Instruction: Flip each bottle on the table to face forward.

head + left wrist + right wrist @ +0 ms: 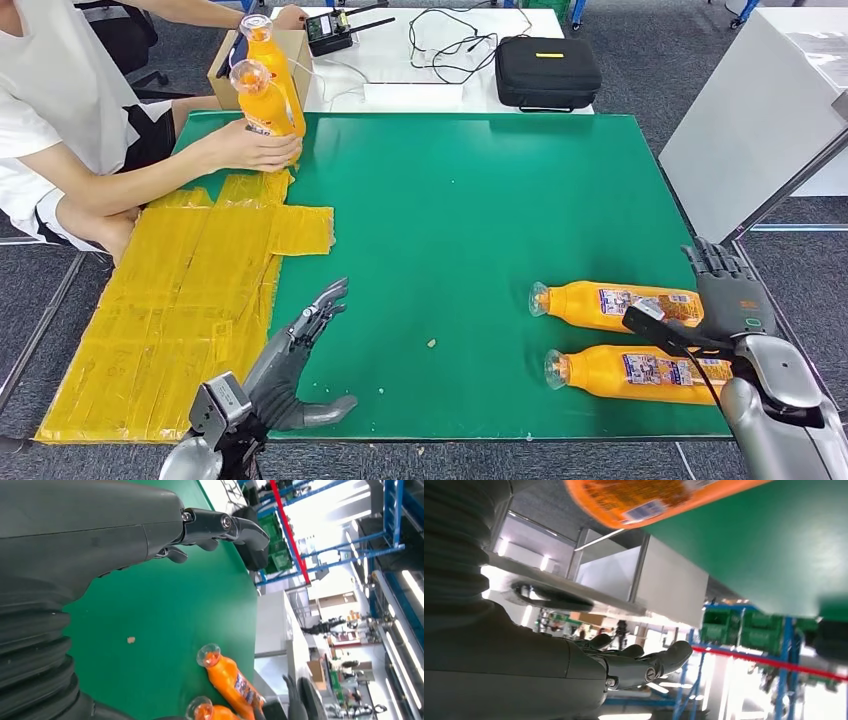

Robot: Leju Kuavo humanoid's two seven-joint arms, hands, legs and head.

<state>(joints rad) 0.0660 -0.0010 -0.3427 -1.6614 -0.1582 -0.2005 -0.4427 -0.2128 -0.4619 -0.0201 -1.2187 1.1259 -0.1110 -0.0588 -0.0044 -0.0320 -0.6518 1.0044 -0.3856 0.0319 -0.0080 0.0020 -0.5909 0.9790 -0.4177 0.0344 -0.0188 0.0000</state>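
Two orange bottles lie on their sides at the right of the green table [450,200], caps pointing left: the farther bottle [615,304] and the nearer bottle [640,372]. They also appear in the left wrist view, one bottle [230,677] above the other bottle [210,712]. My right hand [728,290] is open just past their bases, fingers extended, holding nothing; the right wrist view has a bottle [649,497] beside that hand [634,665]. My left hand [300,350] hovers open over the table's near-left part. A person's hand [255,148] holds two more bottles [265,85] at the far left.
Yellow taped sheets [190,300] cover the table's left side. A cardboard box [290,55], a black case [547,70] and cables lie on the white table beyond. A white panel [750,120] stands to the right. A small crumb [431,343] lies mid-table.
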